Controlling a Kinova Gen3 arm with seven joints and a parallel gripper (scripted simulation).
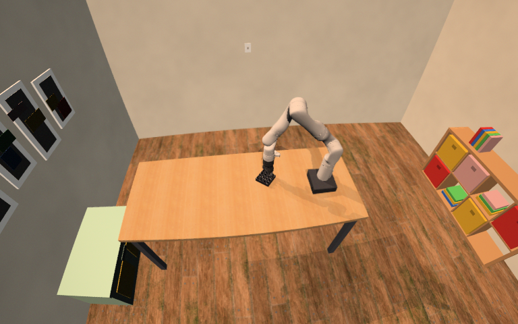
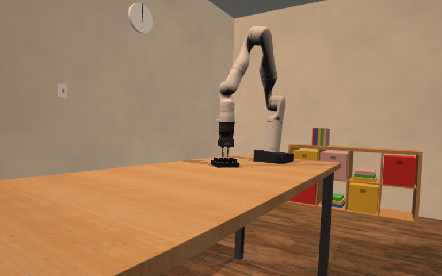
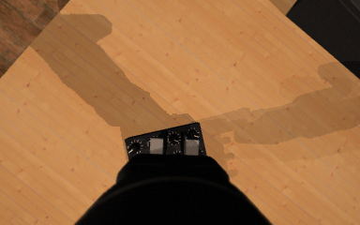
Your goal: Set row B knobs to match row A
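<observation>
The black knob box (image 1: 265,177) (image 2: 224,163) (image 3: 158,132) stands on its feet on the wooden table (image 1: 198,202), left of the arm's base. My gripper (image 1: 268,171) (image 2: 225,156) (image 3: 173,139) points straight down over the box, its fingertips at knob height. In the wrist view the two grey fingers stand apart on either side of one knob (image 3: 173,138), with a gap to it on each side. One more knob (image 3: 134,148) shows to the left and another (image 3: 192,134) to the right. The wrist body hides the rest of the box. I cannot read the knob names or the white lines.
The arm's black base block (image 1: 321,185) (image 2: 273,156) (image 3: 328,23) sits on the table right of the box. A pale green cabinet (image 1: 91,256) stands at the table's left end. A shelf (image 1: 473,191) (image 2: 358,175) with coloured bins is across the room.
</observation>
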